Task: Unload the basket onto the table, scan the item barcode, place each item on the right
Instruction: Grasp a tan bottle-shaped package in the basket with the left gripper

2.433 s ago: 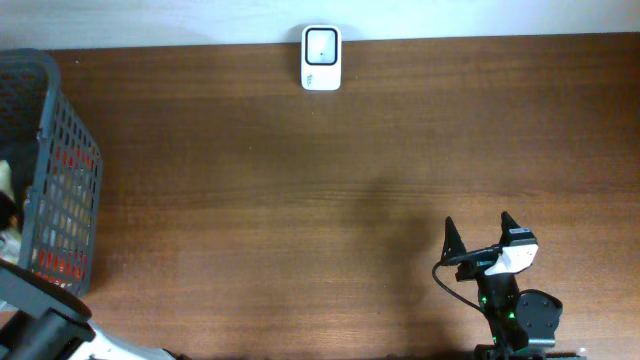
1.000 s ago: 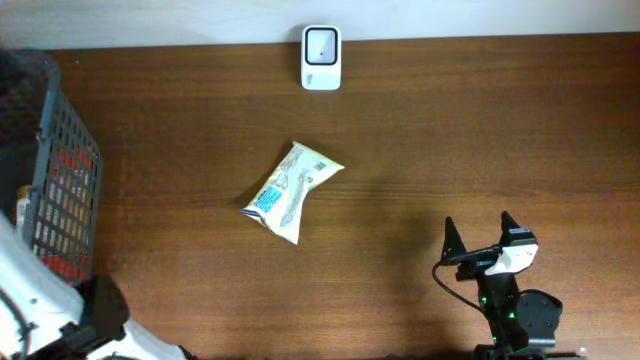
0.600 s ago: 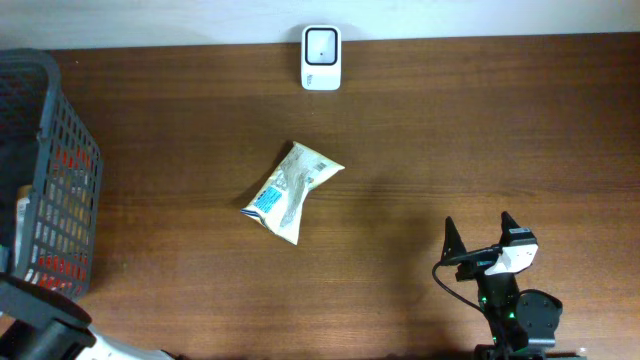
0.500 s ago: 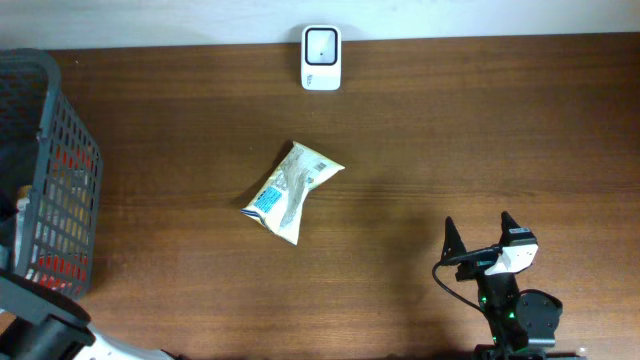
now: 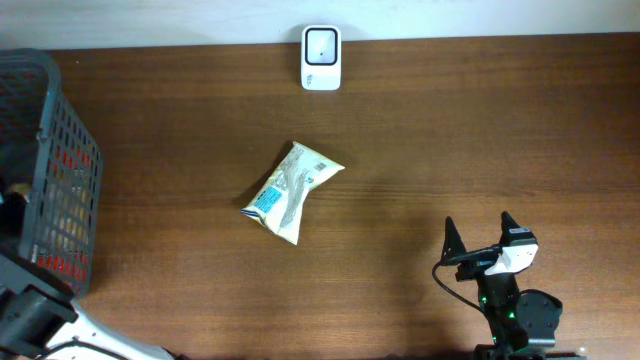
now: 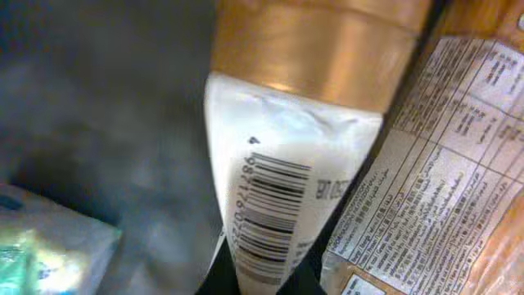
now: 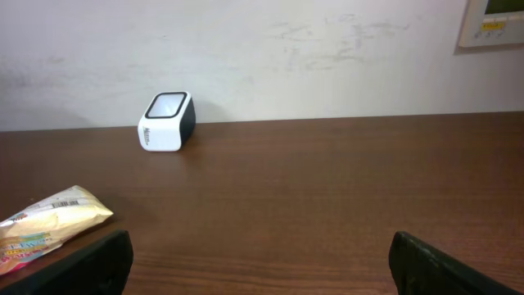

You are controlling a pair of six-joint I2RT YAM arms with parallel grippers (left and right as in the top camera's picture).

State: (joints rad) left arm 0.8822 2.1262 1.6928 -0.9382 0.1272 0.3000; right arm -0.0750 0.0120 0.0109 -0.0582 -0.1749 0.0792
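Moved since the earlier views: a snack packet [image 5: 291, 192] lies on wood that was bare at first. The left arm [image 5: 30, 320] has gone back to the basket, and its jaws have gone from wide to closed.

1. Table [image 5: 450, 130]: brown wood, fills the overhead view.
2. Basket [image 5: 62, 150]: dark grey mesh, at 9 o'clock; holds the stock.
3. Right gripper [image 5: 478, 235]: at 5 o'clock, jaws spread wide, holding nothing.
4. Snack packet: pale with a blue end, near table centre, lying slantwise, well apart from both grippers.
5. Scanner [image 5: 321, 58]: white, at 12 o'clock by the far edge.
6. Tube [image 6: 282, 156]: white with a gold band, inside the basket; the item in hand. Its flat tail runs down between the jaws of the left gripper [image 6: 262, 283], which are pinched tight on it. A labelled packet [image 6: 426, 188] lies against it at 3 o'clock in the wrist view.
7. Barcode [image 6: 266, 209]: printed on the tube's tail, facing the wrist camera, just above the jaws.

Step, as judged: pick-up from the basket, grip just made, scan not yet done. The next move calls for a lift clear of the basket wall and the neighbouring packs. Then comes carriage toward 12 o'clock with the barcode turned to the scanner. A grip this close to the code may cover part of it.
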